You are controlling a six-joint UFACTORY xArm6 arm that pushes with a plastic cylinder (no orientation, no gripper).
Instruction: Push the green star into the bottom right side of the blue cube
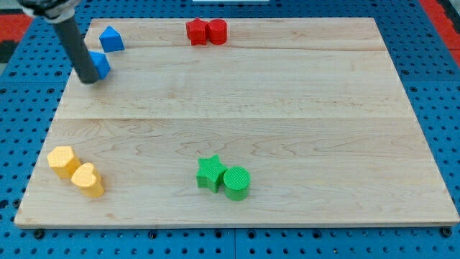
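Jaws do not exist on this rod; my tip touches the blue cube near the board's top left corner. Two blocks per colour: blue, red, yellow, green. The green star sits by the bottom edge, touching a green cylinder. The wooden board lies on blue pegboard.

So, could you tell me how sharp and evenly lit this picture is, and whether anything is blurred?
In the camera view the light is soft and even: blocks such as the green star cast only faint shadows, with no glare on the wooden board. My tip against the blue cube looks slightly soft; the rod's top is cropped.
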